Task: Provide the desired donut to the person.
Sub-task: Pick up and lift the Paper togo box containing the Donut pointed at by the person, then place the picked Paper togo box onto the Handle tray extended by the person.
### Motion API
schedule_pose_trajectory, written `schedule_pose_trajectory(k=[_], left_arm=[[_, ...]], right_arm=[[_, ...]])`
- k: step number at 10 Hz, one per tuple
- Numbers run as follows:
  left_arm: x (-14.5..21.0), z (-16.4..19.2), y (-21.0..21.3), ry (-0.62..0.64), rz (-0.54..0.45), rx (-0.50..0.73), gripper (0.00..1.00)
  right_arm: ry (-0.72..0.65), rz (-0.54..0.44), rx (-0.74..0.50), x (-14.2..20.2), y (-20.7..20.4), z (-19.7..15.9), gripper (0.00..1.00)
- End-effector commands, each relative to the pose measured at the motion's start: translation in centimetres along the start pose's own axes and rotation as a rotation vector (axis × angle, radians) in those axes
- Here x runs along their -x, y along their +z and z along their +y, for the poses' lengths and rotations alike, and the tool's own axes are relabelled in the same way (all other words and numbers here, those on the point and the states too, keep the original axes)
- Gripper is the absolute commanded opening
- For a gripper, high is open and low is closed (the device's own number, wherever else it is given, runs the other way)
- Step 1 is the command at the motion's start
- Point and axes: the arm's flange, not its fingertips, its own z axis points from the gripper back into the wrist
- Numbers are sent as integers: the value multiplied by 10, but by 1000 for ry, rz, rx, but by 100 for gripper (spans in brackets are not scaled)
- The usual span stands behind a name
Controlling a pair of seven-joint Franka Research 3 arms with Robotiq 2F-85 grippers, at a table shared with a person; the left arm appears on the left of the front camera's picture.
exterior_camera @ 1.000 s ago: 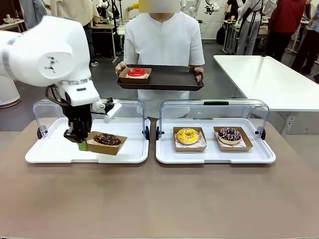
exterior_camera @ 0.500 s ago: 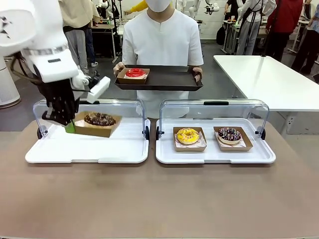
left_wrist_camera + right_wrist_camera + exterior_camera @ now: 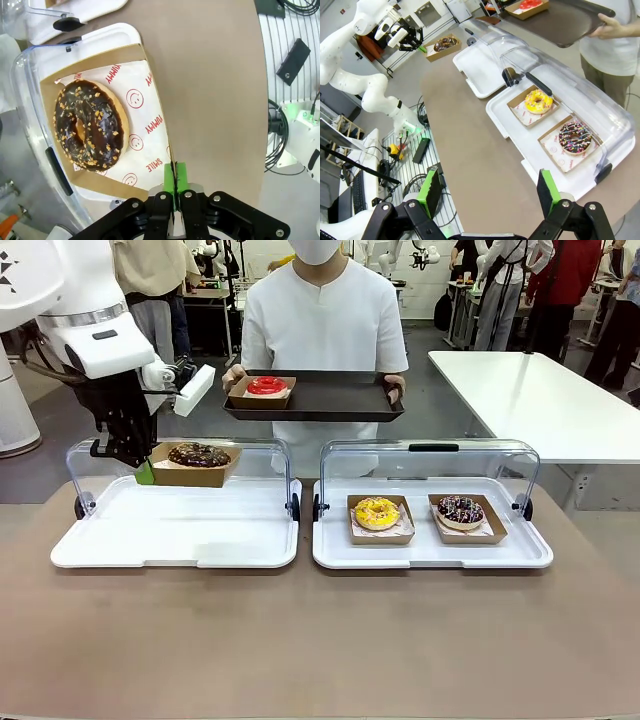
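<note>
Presently the left gripper (image 3: 143,470) is closed tight, its green pads (image 3: 181,176) pinching one edge of an open cardboard carton (image 3: 188,476) so that the carton juts out sideways from the fingertips and hangs in the air. On the carton's printed paper liner (image 3: 146,116), just beyond the pads, lies the chocolate donut (image 3: 198,453), dark-glazed and speckled with pale nut bits. Directly beneath the fingers and their load is a white lidded tray (image 3: 175,537) with its clear cover swung back. Farther out past the carton's free end sits a second white tray (image 3: 430,553), cover also open, holding two more cartons side by side: a yellow-iced donut (image 3: 377,511) in the nearer one and a chocolate donut with coloured sprinkles (image 3: 460,508) in the farther one. Beyond and above the held carton stands the person (image 3: 325,320), both hands gripping the ends of a dark serving tray (image 3: 345,403); at the end closest to the left fingers rests a carton with a red-glazed donut (image 3: 267,386). The right gripper (image 3: 488,189) has its fingers spread wide with nothing between them, high over the table edge, with the two-donut tray lying ahead of them.
</note>
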Motion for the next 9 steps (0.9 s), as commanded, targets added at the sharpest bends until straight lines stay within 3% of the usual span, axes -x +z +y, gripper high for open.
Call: schedule_pose_trajectory(k=[1,9], left_arm=[[-3,-6,5,-8,7,2,0],[-3,-6,5,-8,7,2,0]], right_arm=[[4,-7,-5,1,-1,1,100],[4,-7,-5,1,-1,1,100]])
